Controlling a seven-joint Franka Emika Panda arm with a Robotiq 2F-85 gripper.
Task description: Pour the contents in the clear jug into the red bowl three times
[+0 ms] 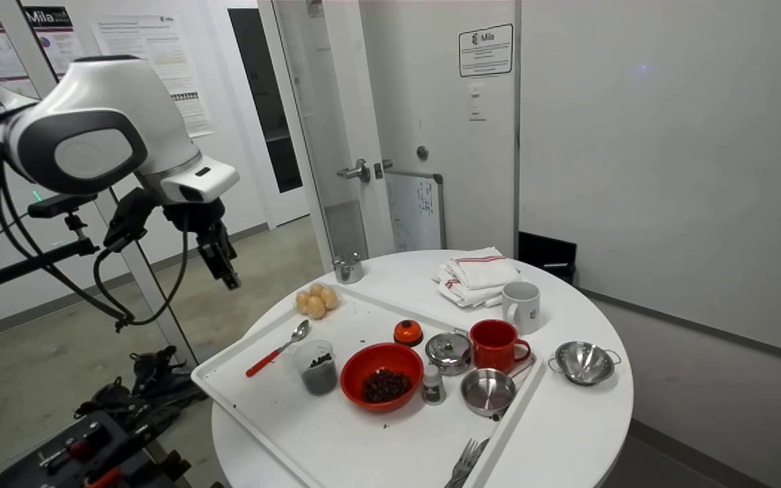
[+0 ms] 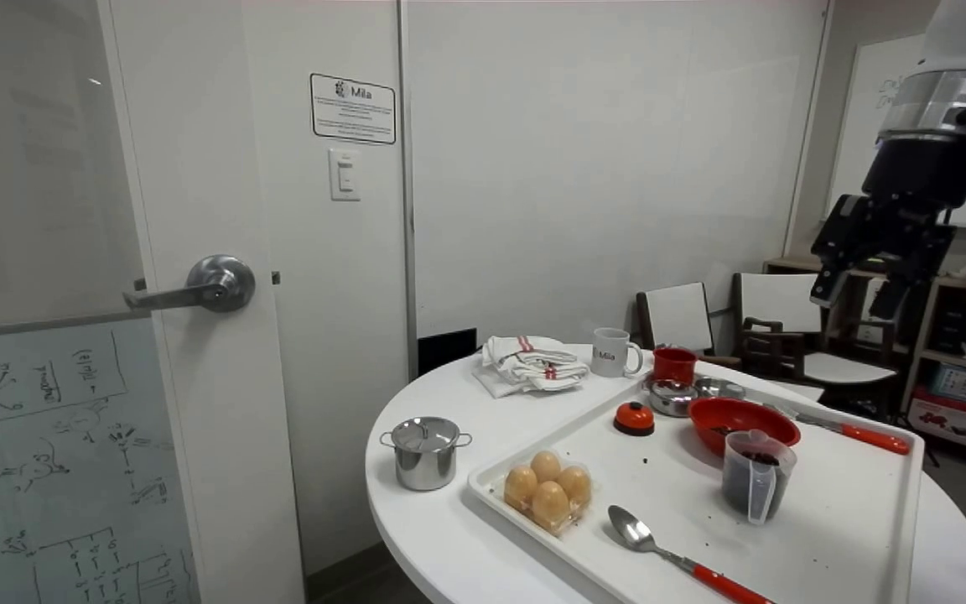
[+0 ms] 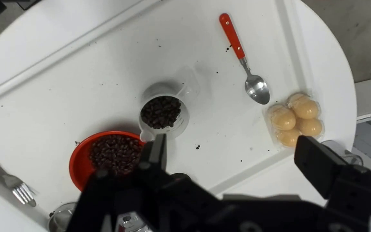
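In a pale room, a round white table (image 1: 567, 434) bears a white tray (image 1: 336, 440). On it the clear jug (image 1: 319, 379) stands upright, just beside the red bowl (image 1: 363, 359), which already holds dark beans (image 1: 385, 388). The gripper (image 2: 856, 298) hangs in the air, well apart from both, its jaws spread wide and nothing between them. The step looks like preparing a pour; how many are done cannot be told. The next move probably calls for lowering to the jug, gripping its wall or handle (image 2: 760, 495) firmly and lifting it level before tipping. The wrist view looks into the jug, showing more beans and, turned toward the bowl, a spout (image 3: 147, 136) unclear in both exterior views.
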